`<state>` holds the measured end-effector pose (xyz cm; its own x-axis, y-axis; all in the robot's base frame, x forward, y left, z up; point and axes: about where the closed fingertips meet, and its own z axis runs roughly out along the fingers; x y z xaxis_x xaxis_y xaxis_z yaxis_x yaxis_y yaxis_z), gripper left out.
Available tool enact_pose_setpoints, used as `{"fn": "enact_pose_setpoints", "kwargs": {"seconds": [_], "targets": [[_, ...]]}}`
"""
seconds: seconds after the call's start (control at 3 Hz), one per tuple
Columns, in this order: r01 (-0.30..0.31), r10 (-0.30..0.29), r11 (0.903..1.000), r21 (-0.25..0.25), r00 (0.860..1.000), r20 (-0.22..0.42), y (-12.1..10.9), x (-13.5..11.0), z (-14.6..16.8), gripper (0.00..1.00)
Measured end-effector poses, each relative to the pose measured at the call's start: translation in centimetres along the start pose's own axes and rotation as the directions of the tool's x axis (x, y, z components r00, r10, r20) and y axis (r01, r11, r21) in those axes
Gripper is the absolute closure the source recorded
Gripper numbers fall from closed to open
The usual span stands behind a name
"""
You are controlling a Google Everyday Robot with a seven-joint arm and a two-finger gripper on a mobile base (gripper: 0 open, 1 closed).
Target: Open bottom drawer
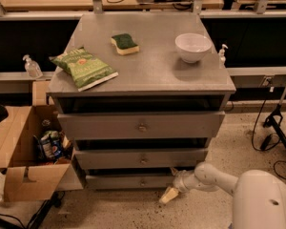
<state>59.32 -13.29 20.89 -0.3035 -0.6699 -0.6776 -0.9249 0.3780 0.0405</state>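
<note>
1. Gripper: low at the cabinet's front right foot, just off the floor, on a white arm reaching in from the cabinet's right. It is open; nothing seen held.
2. Bottom drawer: lowest and narrowest of the cabinet's three grey fronts, with a small knob at centre. The gripper is beside its right end (contact unclear).
3. Middle drawer front and top drawer front: stacked above, each with a centre knob.
4. Cabinet top: green snack bag front left, sponge rear centre, white bowl rear right.
5. Cardboard box: open, on the floor left of the cabinet.
</note>
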Motion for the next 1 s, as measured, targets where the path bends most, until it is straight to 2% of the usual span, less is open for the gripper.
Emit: {"fn": "enact_pose_setpoints", "kwargs": {"seconds": [0.33,0.67,1.0], "targets": [[0.000,0.000,1.0000,-0.004,1.000,-0.026,-1.4,1.0,0.9,0.18],[-0.004,0.003,1.0000,0.000,0.999,-0.052,-1.9,2.3,0.7,0.41],[-0.003,0.003,1.0000,0.000,0.999,-0.052,-1.9,2.1,0.6,0.64]]}}
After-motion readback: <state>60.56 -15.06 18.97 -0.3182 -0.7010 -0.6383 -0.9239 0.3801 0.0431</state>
